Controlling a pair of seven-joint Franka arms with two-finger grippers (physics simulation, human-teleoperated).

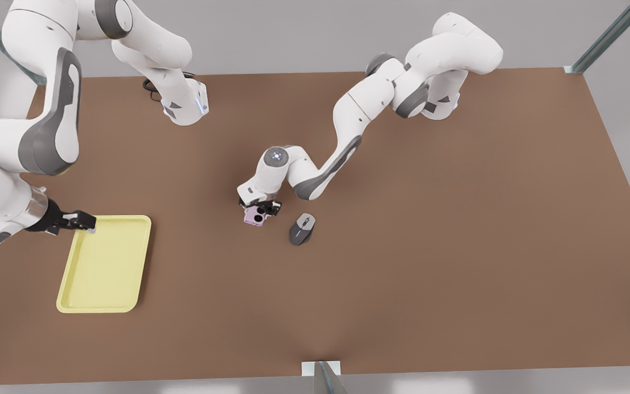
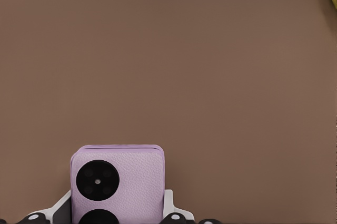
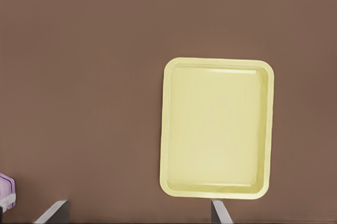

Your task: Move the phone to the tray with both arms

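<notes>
The left pincer grips the phone near the bench's middle, a finger against each side; a grey mouse lies just beside it; the right pincer hangs spread open over the tray's far rim, by the bench's edge at the front view's left.

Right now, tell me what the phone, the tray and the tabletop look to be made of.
Phone: pale lilac back with a fine pebbled grain, likely leather-look or textured plastic, matte; glossy black camera circles. The left claw is shut on it.
Tray: pale yellow, smooth, soft sheen, rounded raised rim, probably moulded plastic.
Tabletop: uniform flat brown, matte, no visible grain; material unclear.
</notes>
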